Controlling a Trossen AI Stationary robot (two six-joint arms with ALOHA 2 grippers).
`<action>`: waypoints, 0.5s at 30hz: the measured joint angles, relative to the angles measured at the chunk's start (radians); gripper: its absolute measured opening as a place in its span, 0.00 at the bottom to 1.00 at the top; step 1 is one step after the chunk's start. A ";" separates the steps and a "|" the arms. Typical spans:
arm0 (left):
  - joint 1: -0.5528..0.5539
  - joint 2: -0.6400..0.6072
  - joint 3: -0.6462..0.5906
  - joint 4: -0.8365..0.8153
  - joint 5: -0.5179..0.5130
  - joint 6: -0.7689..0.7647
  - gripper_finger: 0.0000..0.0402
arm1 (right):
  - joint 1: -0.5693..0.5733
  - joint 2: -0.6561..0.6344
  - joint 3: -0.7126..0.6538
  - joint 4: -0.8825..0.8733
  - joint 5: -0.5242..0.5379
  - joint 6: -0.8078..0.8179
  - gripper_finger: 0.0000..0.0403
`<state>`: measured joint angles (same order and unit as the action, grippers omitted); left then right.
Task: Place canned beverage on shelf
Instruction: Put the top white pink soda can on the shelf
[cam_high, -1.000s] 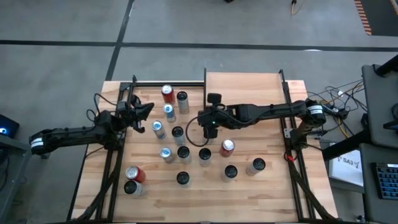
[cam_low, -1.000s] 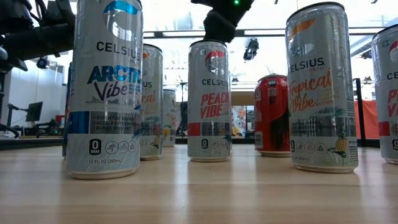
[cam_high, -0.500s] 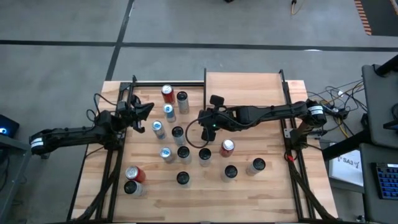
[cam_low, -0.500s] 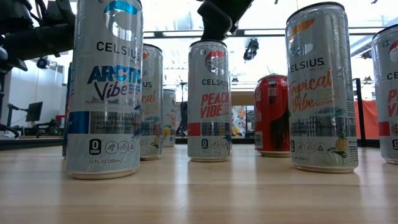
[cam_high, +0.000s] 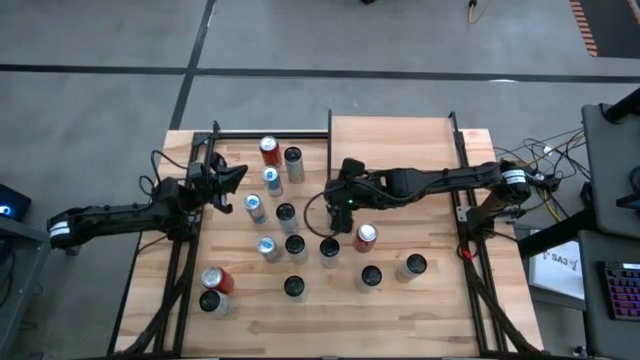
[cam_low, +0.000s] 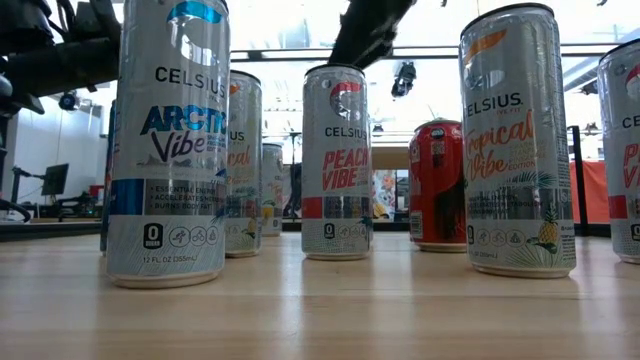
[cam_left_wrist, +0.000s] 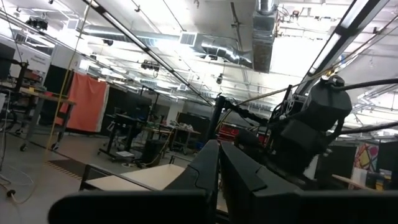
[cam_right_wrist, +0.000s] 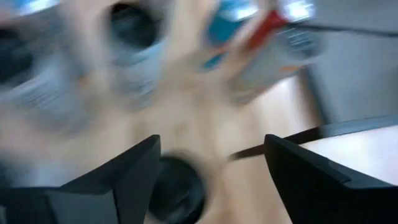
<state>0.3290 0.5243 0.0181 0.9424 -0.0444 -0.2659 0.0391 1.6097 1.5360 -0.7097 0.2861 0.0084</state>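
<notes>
Behind the right claw (cam_high: 333, 203): table (cam_high: 440, 300), then shelf (cam_high: 392, 140) at far edge. Just ahead: many upright cans, Peach Vibe can (cam_low: 336, 160) nearest. Fingers (cam_right_wrist: 127, 177) spread wide, holding nothing. Left claw (cam_high: 237, 175) shut, beside cans.

My plank table (cam_high: 430, 290) sits on a grey floor (cam_high: 300, 40) with dark lines across it. Off the table's right edge there's a tangle of cables (cam_high: 545, 165), a white sheet (cam_high: 560, 265) and my keyboard (cam_high: 622, 290). Out in the room I've got an orange curtain (cam_left_wrist: 87, 102) and ceiling ducts (cam_left_wrist: 264, 28) overhead.
</notes>
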 joint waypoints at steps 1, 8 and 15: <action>0.000 0.000 0.000 0.000 0.000 -0.004 0.00 | 0.000 -0.008 0.000 -0.025 -0.060 0.000 0.71; 0.000 0.000 0.000 0.000 0.000 -0.001 0.00 | -0.001 -0.018 -0.004 -0.101 -0.102 0.053 0.77; 0.000 0.000 0.000 0.000 0.001 -0.001 0.00 | -0.002 -0.007 -0.018 -0.093 -0.104 0.088 0.80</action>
<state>0.3290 0.5243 0.0181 0.9424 -0.0435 -0.2672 0.0374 1.6027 1.5182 -0.8027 0.1824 0.0964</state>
